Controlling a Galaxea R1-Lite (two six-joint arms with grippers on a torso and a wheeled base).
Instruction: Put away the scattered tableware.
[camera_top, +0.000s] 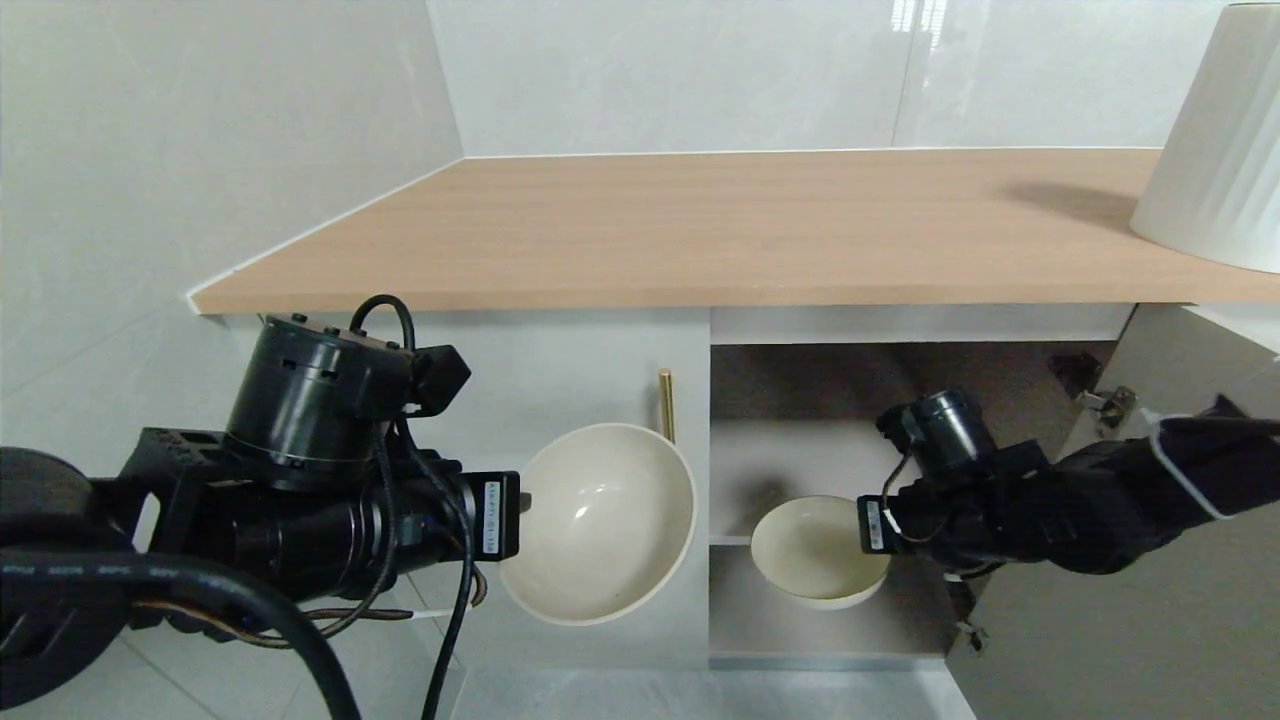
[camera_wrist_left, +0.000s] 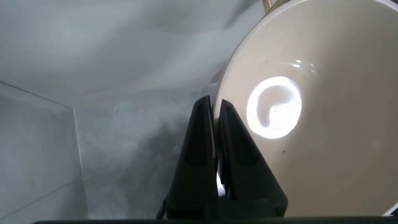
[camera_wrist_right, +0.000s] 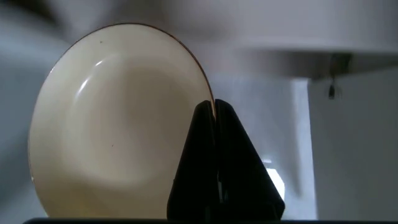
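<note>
Tableware: I have two pieces in hand, a large round cream ceramic bowl (camera_top: 600, 520) and a smaller round cream ceramic bowl (camera_top: 815, 550).
Left gripper (camera_top: 524, 500): sits at about 8 o'clock in my head view. Its black fingers (camera_wrist_left: 202, 134) are pressed together on the large bowl's rim, one on each side of the wall.
Large bowl: hangs tipped on edge, hollow towards my head camera, in front of the closed white cabinet door (camera_top: 560, 370). Its upper rim crosses the lower end of the slim brass bar handle (camera_top: 665, 400). My left wrist view shows a bright glare spot in its hollow (camera_wrist_left: 311, 124).
Right gripper (camera_top: 868, 525): at about 4 o'clock. It is clamped on the smaller bowl's rim, which I see edge-on between the closed black fingers (camera_wrist_right: 227, 143).
Smaller bowl: tilted (camera_wrist_right: 118, 124), held in the mouth of the open white cabinet compartment (camera_top: 800, 390), level with the inner shelf's (camera_top: 728, 470) front edge. I cannot tell whether it touches the shelf.
Open cabinet door (camera_top: 1150, 620): swung out at 4 o'clock, beyond my right arm.
Wooden countertop (camera_top: 700, 230): runs across at 12 o'clock, above both bowls.
White ribbed lampshade-like object (camera_top: 1215, 150): stands on the countertop at 2 o'clock.
</note>
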